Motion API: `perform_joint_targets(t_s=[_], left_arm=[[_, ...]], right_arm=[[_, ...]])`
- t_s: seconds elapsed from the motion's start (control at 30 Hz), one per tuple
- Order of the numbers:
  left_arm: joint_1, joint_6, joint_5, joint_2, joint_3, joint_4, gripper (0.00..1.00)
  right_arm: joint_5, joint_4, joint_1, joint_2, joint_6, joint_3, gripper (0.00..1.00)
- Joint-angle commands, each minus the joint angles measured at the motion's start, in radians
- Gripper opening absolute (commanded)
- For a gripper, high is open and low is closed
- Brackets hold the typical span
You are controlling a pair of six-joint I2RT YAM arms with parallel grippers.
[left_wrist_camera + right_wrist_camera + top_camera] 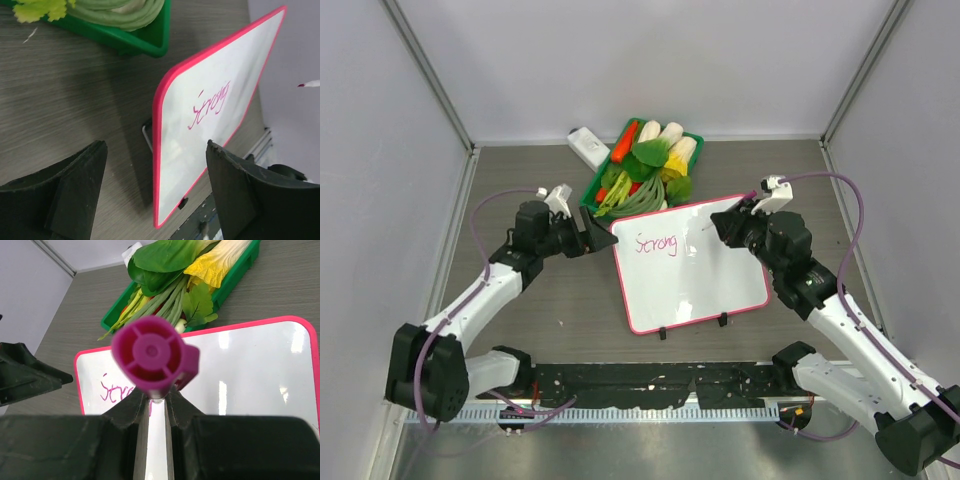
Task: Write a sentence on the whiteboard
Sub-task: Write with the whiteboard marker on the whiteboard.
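Note:
The whiteboard (695, 285) with its pink rim is propped at a slant mid-table, on a wire stand in the left wrist view. The sentence (656, 245) reads "Strong" in magenta near the board's top left, also the sentence (210, 102). My left gripper (603, 238) is open at the board's upper left corner; in its wrist view the left gripper (156, 145) has the whiteboard (210, 130) edge between wide jaws, not touching. My right gripper (157, 395) is shut on a magenta marker (154, 354), whose tip (694, 238) hovers just right of the word.
A green basket (596, 188) of toy vegetables stands behind the board, close to its top edge. A small white block (588, 147) lies left of the basket by the back wall. Grey walls close in both sides.

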Motion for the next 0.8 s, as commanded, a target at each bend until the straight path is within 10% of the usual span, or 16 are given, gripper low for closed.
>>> perform_joint_targets(t_s=[0.0, 0.5, 0.77], left_arm=[[0.041, -0.140, 0.223, 0.089, -0.021, 0.332, 0.81], [0.050, -0.031, 0.332, 0.301, -0.018, 0.509, 0.48], [0.052, 0.102, 0.389, 0.353, 0.043, 0.364, 0.04]], right_arm=[[-0.014, 0.034, -0.005, -0.023, -0.022, 0.035, 0.02], [-0.034, 0.033, -0.008, -0.018, -0.030, 0.032, 0.02], [-0.050, 0.005, -0.011, -0.013, -0.077, 0.047, 0.02]])
